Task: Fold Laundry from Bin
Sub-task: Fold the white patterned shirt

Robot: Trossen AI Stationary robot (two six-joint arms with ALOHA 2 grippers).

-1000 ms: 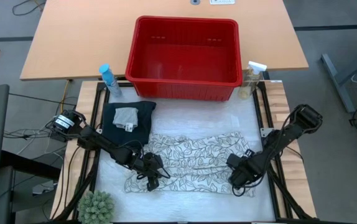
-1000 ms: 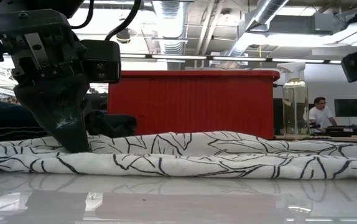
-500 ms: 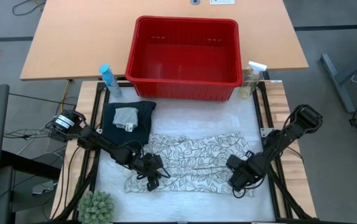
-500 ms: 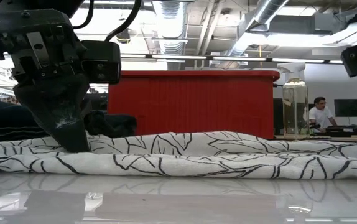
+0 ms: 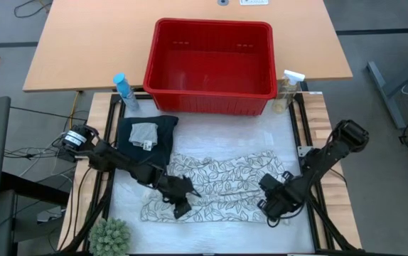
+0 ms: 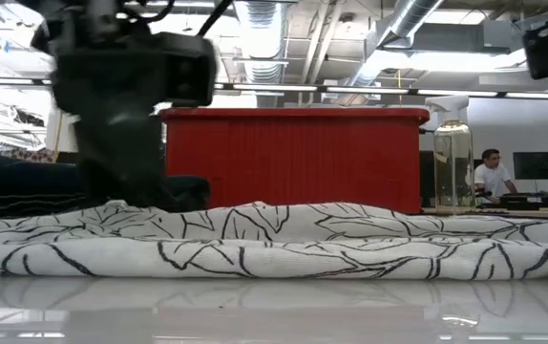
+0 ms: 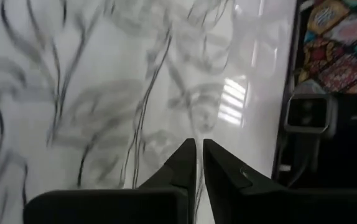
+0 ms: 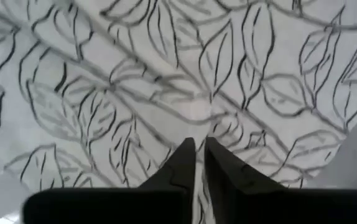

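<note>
The white leaf-print cloth (image 5: pixel 222 181) lies spread across the middle of the table, crumpled along its length (image 6: pixel 284 239). My left gripper (image 5: pixel 181 206) is shut at the cloth's left end and slants down (image 7: pixel 197 146). My right gripper (image 5: pixel 275 205) points almost straight down, shut above the cloth's right end (image 8: pixel 198 146). Dark folded trousers (image 5: pixel 160 148) lie at the back left with a small grey cloth (image 5: pixel 143 134) on top. The red bin (image 5: pixel 211 25) stands behind the table's far edge. My left gripper is shut at the leaf-print cloth near its left end (image 7: pixel 166 134), slanting down from the table's left. Its own fingertips hide the spot between them, so whether they pinch any cloth, and if so layers or edge, cannot be told. The cloth's bulk stays on the table. My right gripper hovers just above the cloth near its right end (image 8: pixel 197 121) with nothing between its two fingers, pointing down. The cloth lies flat below the fingertips. The cloth there lies on the table; one layer or several, I cannot tell.
A blue spray bottle (image 5: pixel 124 91) and a clear one (image 5: pixel 289 89) stand at the bin's two near corners. A green plant (image 5: pixel 110 238) sits at the near left corner. Bare white table (image 5: pixel 218 238) lies in front of the cloth. A person (image 6: pixel 489 177) sits far off in the room.
My left gripper has gone up and a little toward the table's right edge, rolling as it went, and the cloth's left end has stayed on the table. My right arm has risen too. The cloth's middle stays on the table.
</note>
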